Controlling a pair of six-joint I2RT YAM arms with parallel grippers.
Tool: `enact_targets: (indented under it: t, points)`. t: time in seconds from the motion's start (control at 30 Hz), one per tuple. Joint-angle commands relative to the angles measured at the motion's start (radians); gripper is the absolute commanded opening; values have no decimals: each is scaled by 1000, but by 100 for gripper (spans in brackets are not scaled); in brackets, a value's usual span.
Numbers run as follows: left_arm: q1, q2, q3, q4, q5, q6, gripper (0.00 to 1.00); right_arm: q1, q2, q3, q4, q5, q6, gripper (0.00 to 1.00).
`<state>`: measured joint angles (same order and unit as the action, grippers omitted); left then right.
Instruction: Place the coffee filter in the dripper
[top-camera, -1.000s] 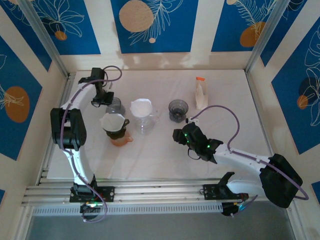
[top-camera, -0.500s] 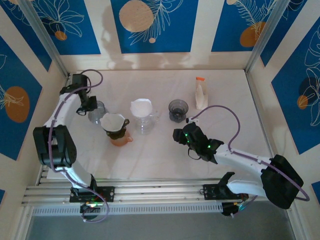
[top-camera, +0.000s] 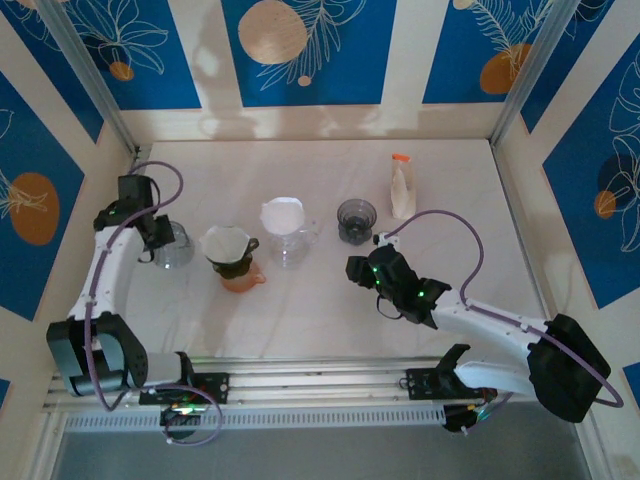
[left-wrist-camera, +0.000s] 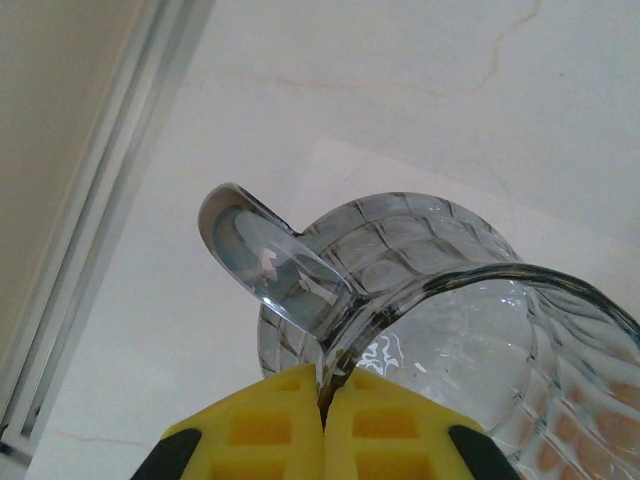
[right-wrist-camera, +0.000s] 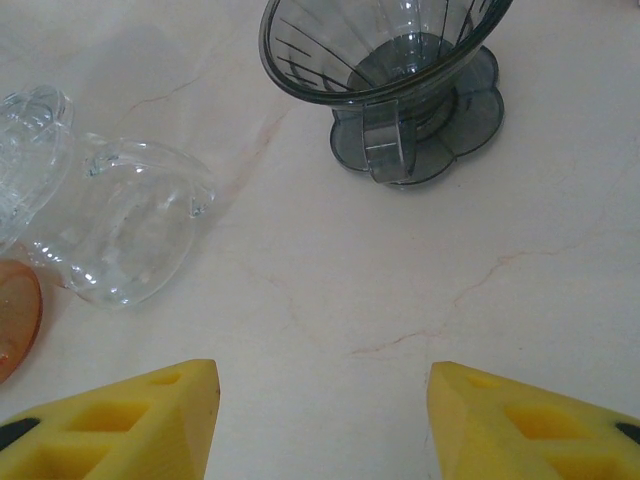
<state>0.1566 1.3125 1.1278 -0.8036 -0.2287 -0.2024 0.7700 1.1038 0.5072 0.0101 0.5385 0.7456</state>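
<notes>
My left gripper (top-camera: 160, 238) is shut on the rim of a clear ribbed glass dripper (top-camera: 177, 247) at the table's left edge. In the left wrist view the yellow pads (left-wrist-camera: 270, 425) pinch that rim beside the handle of the glass dripper (left-wrist-camera: 420, 300). One white coffee filter (top-camera: 226, 243) sits in a holder on an orange cup. A second white filter (top-camera: 283, 212) rests on a clear glass jug. My right gripper (top-camera: 360, 266) stands open and empty just near of a grey dripper (top-camera: 356, 218). That grey dripper (right-wrist-camera: 395, 85) lies ahead of the open right gripper (right-wrist-camera: 322, 400).
A white bottle with an orange cap (top-camera: 402, 188) stands at the back right. The clear jug (right-wrist-camera: 120, 230) and the orange cup's edge (right-wrist-camera: 12, 320) lie left of the right gripper. An aluminium rail (left-wrist-camera: 80, 250) borders the table on the left.
My left arm has carried the glass dripper from behind the orange cup leftward and nearer, to the table's left edge. The right arm has not moved.
</notes>
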Motion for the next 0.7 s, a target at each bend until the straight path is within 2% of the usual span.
enact_targets:
  t: [0.0,0.23,0.4,0.53,0.67]
  points:
    - [24,-52,42,11,31,-42,3,-6,-32,-22,7,-8,-3,58]
    - [20,-99,213,-17,215,-89,2,-6,-63,-37,1,-2,5,58]
    - [-43,-134,315,-19,294,-128,3,-7,-65,-27,-10,4,-1,58]
    - [-152,-143,393,-48,340,-152,3,-8,-74,-21,-27,10,-3,58]
    - [-379,-142,446,-107,279,-144,3,-9,-90,-21,-47,25,-4,58]
